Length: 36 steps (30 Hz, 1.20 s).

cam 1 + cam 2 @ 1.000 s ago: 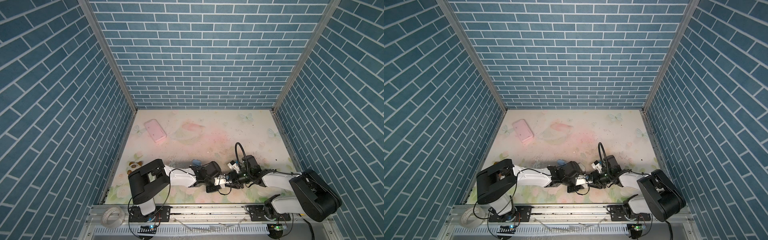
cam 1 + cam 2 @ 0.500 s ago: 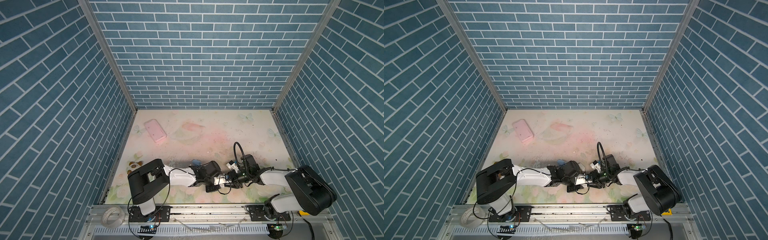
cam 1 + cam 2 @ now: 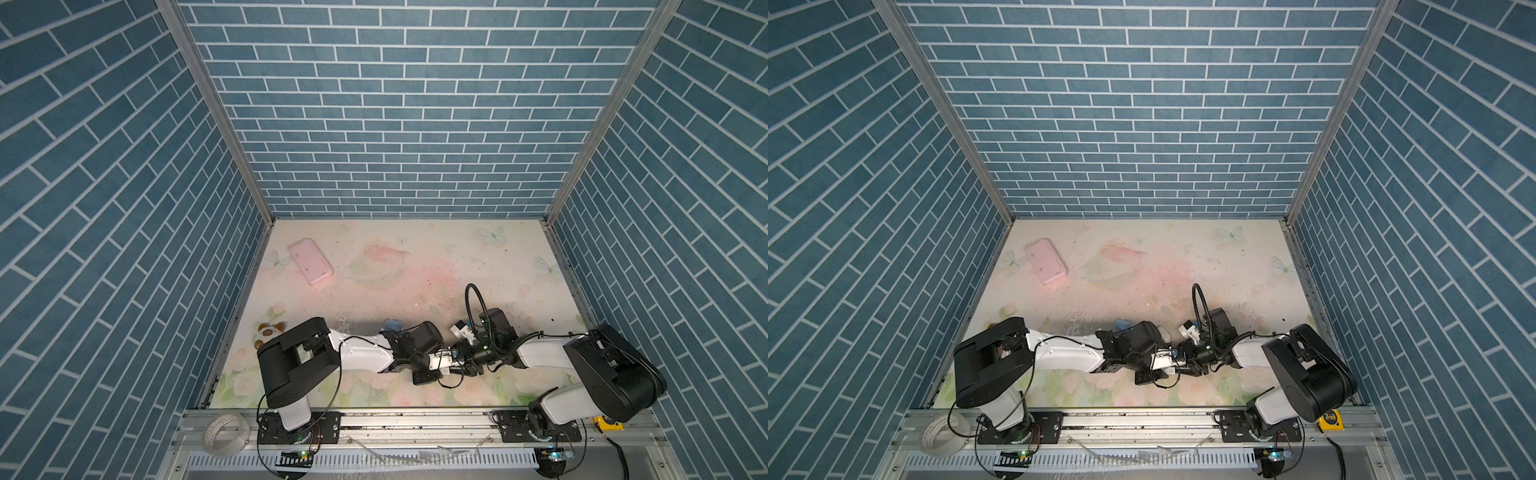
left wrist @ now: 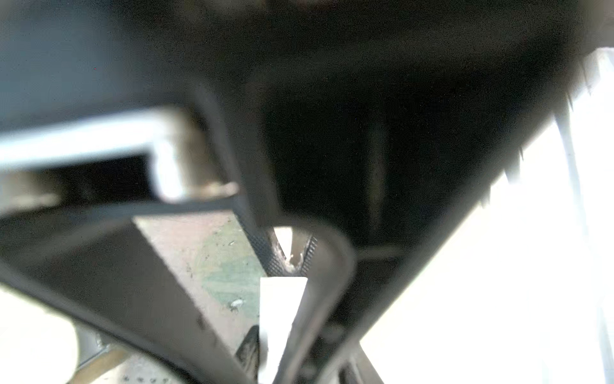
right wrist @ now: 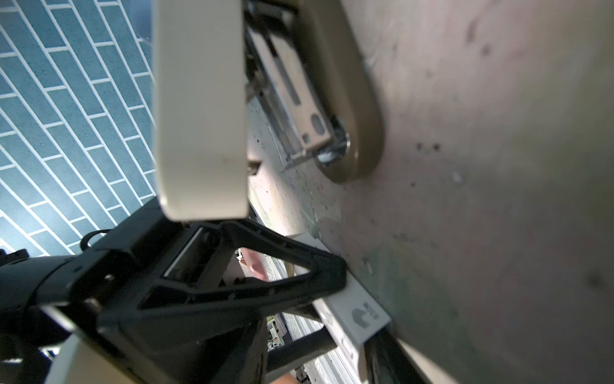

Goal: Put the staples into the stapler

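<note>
— Where is the stapler, and how does it lie?

— At the near middle of the floral table (image 3: 436, 257), under the two wrists, so both top views mostly hide it. The right wrist view shows the beige stapler (image 5: 352, 99) flat on its base. Its long axis runs down across that camera's view, with the rounded front end lowest. The lid (image 5: 199, 116) is swung up off the base, the mouth opens toward the left gripper, and the metal magazine (image 5: 292, 96) lies bare between lid and base.

— And the staples?

— I can't pick out a strip for certain. A white cardboard box (image 5: 355, 312) lies on the table just short of the stapler's front end.

— What has hold of it?

— The left gripper (image 4: 288, 259) reaches across, and one black truss finger (image 5: 327, 276) rests against the box. In the blurred left wrist view its pads (image 4: 265, 257) stand a narrow gap apart with a white card edge (image 4: 282, 309) in the gap. Whether it is gripped or merely straddled, I can't tell. The right gripper's own fingers barely show, so I can't tell there either.

— Anything in the way?

— The raised lid and the left finger crowd the magazine's mouth. Elsewhere there is a pink phone case (image 3: 311, 262) at the far left and a small blue object (image 3: 392, 325) beside the left wrist. A tape roll (image 3: 223, 430) and a yellow tape measure (image 3: 1331, 419) sit on the front rail.
</note>
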Each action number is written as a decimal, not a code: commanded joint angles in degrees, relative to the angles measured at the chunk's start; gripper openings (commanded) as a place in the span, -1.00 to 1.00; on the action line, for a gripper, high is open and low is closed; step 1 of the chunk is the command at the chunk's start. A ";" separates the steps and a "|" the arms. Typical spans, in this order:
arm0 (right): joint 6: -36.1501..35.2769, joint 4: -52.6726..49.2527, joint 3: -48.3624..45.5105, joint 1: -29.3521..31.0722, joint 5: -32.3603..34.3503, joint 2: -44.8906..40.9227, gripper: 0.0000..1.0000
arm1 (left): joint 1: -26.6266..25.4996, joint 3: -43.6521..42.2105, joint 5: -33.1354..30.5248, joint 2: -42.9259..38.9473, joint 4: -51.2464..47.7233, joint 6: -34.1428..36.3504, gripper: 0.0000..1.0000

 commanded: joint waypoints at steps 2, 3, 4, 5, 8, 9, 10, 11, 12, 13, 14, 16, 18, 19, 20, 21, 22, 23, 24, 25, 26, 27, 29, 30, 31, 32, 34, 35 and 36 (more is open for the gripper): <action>0.92 0.63 1.85 1.27 0.83 -1.97 -0.04 | -0.75 -0.49 -1.46 1.88 -3.84 0.59 -0.05; 0.87 0.38 1.63 1.27 1.22 -2.50 -0.05 | -0.77 -0.66 -1.72 1.31 -4.08 0.82 0.00; 0.77 0.05 1.49 1.23 1.62 -2.98 -0.05 | -0.66 -0.65 -1.96 0.86 -4.45 0.95 0.04; 0.60 -0.37 1.38 1.23 2.03 -3.35 -0.04 | -0.67 -0.57 -2.17 0.28 -4.96 1.19 0.09; 0.58 -0.71 1.03 1.20 2.38 -4.22 -0.04 | -0.65 -0.50 -3.00 -1.95 -6.70 2.30 0.20; 0.60 -0.81 0.94 1.19 2.50 -4.42 -0.05 | -0.57 -0.49 -3.30 -2.76 -7.41 2.89 0.22; 0.50 -0.82 0.96 1.24 2.50 -4.42 -0.05 | -0.52 -0.48 -3.50 -3.37 -8.00 3.28 0.23; 0.49 -0.81 0.95 1.23 2.50 -4.51 -0.04 | -0.38 -0.45 -3.74 -4.08 -8.70 3.71 0.24; 0.49 -0.82 0.87 1.23 2.49 -4.60 -0.05 | -0.05 -0.24 -3.92 -4.52 -9.34 4.01 0.24; 0.42 -0.90 0.78 1.13 2.40 -4.71 -0.04 | 0.18 -0.07 -3.82 -4.82 -9.86 4.11 0.24; 0.11 -1.28 0.81 1.21 2.48 -4.71 -0.04 | 0.54 0.16 -3.57 -4.97 -10.45 4.20 0.24; -0.63 -2.34 1.07 1.20 2.74 -4.69 -0.04 | 1.02 0.65 -3.15 -4.72 -11.80 4.71 0.22; -0.91 -2.66 1.12 1.23 2.80 -4.60 -0.03 | 1.16 0.78 -2.60 -4.66 -12.80 5.05 0.21; -0.96 -2.66 1.26 1.14 2.84 -4.53 -0.02 | 1.16 0.83 -2.29 -4.65 -13.27 5.30 0.21; -1.07 -2.91 1.29 1.25 2.75 -4.51 -0.02 | 1.19 0.67 -2.10 -4.70 -13.65 5.50 0.21; -1.14 -3.03 1.25 1.19 2.75 -4.51 -0.02 | 1.20 0.59 -2.08 -4.67 -13.69 5.44 0.21; -1.33 -3.42 1.45 1.18 2.71 -4.51 -0.01 | 1.20 0.35 -2.01 -4.69 -13.47 5.32 0.19; -1.72 -3.94 1.54 1.21 2.75 -4.52 -0.01 | 1.18 0.22 -2.20 -4.53 -13.13 5.13 0.15; -2.02 -4.53 1.63 1.19 2.84 -4.49 -0.01 | 1.19 0.10 -2.39 -4.42 -12.66 4.92 0.12; -2.31 -4.92 1.62 1.18 2.93 -4.47 -0.01 | 1.21 0.10 -2.69 -4.23 -12.28 4.65 0.05; -2.39 -5.07 1.67 1.16 2.90 -4.42 -0.01 | 1.16 0.36 -2.80 -3.98 -12.27 4.64 -0.01; -2.49 -5.20 1.66 1.19 2.93 -4.35 -0.01 | 1.20 0.56 -2.95 -3.67 -12.35 4.67 -0.05; -2.73 -5.49 1.65 1.18 3.10 -4.26 -0.01 | 1.16 0.87 -2.88 -3.49 -12.70 4.73 -0.14; -2.92 -5.78 1.65 1.18 3.27 -4.28 0.00 | 1.15 0.87 -2.73 -3.63 -12.99 4.86 -0.16; -3.01 -5.89 1.65 1.18 3.39 -4.20 0.00 | 1.19 0.89 -2.54 -3.75 -13.23 5.01 -0.17; -3.10 -6.33 1.65 1.17 3.81 -4.12 0.00 | 1.19 0.95 -2.54 -3.79 -13.60 5.12 -0.20; -3.28 -6.36 1.61 1.18 4.07 -3.68 0.00 | 1.21 0.80 -2.76 -3.92 -13.86 5.42 -0.22; -3.29 -6.10 1.58 1.17 3.96 -3.47 0.00 | 1.21 0.79 -2.80 -3.88 -14.13 5.68 -0.22; -3.21 -5.88 1.55 1.18 3.99 -3.29 0.00 | 1.21 0.79 -2.85 -3.97 -14.46 5.78 -0.22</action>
